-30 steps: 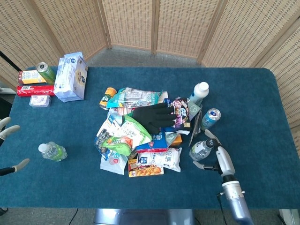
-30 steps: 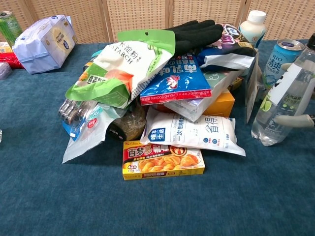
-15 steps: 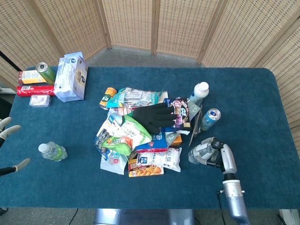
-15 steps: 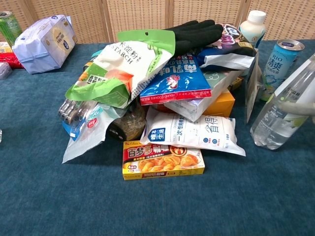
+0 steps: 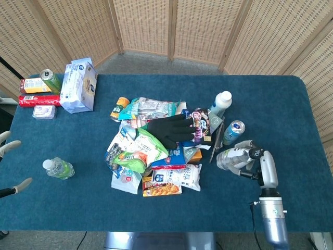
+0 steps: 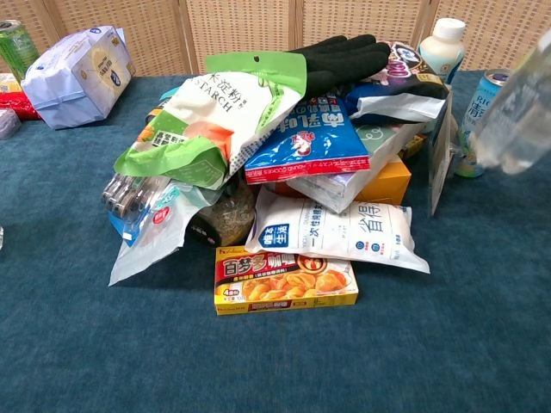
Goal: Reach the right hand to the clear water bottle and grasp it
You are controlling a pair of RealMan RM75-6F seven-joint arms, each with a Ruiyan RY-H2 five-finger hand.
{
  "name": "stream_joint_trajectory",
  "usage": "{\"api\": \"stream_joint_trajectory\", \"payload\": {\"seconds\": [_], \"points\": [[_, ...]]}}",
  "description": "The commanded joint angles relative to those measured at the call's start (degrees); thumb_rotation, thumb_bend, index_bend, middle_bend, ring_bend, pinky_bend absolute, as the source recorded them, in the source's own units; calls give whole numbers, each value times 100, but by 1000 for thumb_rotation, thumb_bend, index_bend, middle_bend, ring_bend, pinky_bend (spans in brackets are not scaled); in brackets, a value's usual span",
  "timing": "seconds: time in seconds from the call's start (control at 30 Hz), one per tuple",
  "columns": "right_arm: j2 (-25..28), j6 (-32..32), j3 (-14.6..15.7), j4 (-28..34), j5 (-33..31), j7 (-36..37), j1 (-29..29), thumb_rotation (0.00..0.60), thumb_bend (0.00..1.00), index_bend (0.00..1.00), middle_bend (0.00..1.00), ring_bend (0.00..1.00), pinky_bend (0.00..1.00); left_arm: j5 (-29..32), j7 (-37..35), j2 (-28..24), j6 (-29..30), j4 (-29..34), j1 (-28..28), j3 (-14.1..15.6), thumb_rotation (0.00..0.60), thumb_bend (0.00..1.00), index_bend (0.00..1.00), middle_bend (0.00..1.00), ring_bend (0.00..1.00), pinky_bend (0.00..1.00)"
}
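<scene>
The clear water bottle point(image 5: 230, 158) lies tilted almost on its side in my right hand point(image 5: 256, 159), just right of the snack pile. The fingers wrap its upper part, and its base points left toward the pile. In the chest view the bottle point(image 6: 519, 116) hangs blurred at the right edge, raised off the blue tablecloth, and the hand itself does not show there. My left hand point(image 5: 8, 146) sits at the far left edge of the head view, fingers apart and holding nothing.
A pile of snack packs point(image 5: 156, 151) topped by a black glove point(image 5: 170, 130) fills the middle. A blue can point(image 5: 233, 130) and a white-capped bottle point(image 5: 220, 103) stand just behind the held bottle. A small green-labelled bottle point(image 5: 59, 168) stands near the left hand.
The right hand closed around the clear bottle, tipped it over and lifted it off the table, moving right. The left hand has not moved.
</scene>
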State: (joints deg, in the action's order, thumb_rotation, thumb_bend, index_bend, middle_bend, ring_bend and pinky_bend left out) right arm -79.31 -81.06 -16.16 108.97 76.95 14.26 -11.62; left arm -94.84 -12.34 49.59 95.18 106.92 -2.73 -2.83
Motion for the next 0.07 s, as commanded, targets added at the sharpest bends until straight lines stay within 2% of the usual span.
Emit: {"api": "stream_joint_trajectory", "payload": {"seconds": [0.03,0.07], "points": [[164,-48,-149,243,-60,-163,-52,600,0,692,980,807,762,2,-20,-10,-6,4,3,7,600,0,208,0,0,0],[201,-44,-172,305,-79,-201,-67,600,0,690,979,807,762,9,-31,-12,-18,4,2,10,600,0,208,0,0,0]]}}
